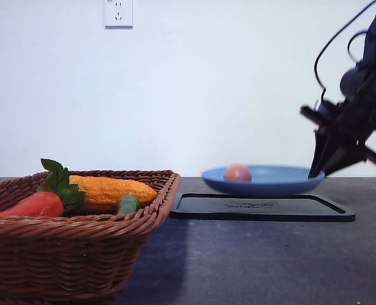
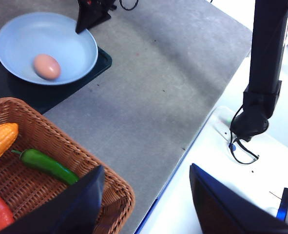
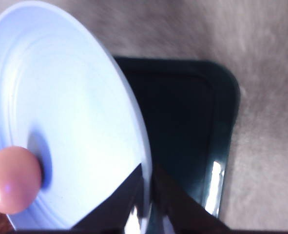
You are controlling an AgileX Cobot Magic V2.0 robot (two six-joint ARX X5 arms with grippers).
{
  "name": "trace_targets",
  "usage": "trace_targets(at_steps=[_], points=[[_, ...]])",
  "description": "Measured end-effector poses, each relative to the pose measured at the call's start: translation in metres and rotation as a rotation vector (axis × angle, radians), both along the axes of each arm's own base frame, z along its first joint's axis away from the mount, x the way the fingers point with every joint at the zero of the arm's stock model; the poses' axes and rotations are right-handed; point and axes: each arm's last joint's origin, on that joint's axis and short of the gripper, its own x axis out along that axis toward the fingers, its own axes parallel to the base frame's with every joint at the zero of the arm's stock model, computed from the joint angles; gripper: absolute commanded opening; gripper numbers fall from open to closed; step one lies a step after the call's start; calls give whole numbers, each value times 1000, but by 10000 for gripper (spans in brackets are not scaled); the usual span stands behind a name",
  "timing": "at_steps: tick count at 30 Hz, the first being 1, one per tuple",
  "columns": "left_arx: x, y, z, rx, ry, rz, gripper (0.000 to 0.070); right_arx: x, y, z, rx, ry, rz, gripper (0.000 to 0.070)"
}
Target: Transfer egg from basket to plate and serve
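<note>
Egg (image 1: 237, 172) in blue plate (image 1: 283, 181); carrot (image 1: 35, 204), corn (image 1: 108, 191) in basket (image 1: 67, 254).

Egg (image 1: 237, 172) on blue plate (image 1: 283, 181), right tool (image 1: 318, 170) at its rim.

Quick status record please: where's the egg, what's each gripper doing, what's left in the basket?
egg: lying in the plate, off centre
plate: over the black tray
right gripper: shut on the plate rim, one finger on each side
left gripper: open, holding nothing, above the basket's corner
basket: holds a carrot, corn and green pepper
serving: egg transferred; plate not yet set down on the tray
</note>
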Motion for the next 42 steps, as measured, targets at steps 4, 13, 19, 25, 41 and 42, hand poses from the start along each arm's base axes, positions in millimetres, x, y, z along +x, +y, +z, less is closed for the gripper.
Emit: trace_targets(at_steps=[4,13,19,25,41,42], points=[[2,-1,-1,11,-2,13,359,2,1,-11,-2,24,1,0],[5,-5,-2,21,6,13,359,3,1,-12,-39,25,-11,269],[9,-8,0,10,-39,55,354,3,-5,-3,-35,46,-29,270],[20,-8,1,74,-140,247,354,-9,-11,44,-35,45,-45,220],[94,-12,-23,280,-165,483,0,-121,54,202,-248,-368,174,0],[100,-8,-24,285,-162,511,0,-131,59,210,-263,-402,185,0]])
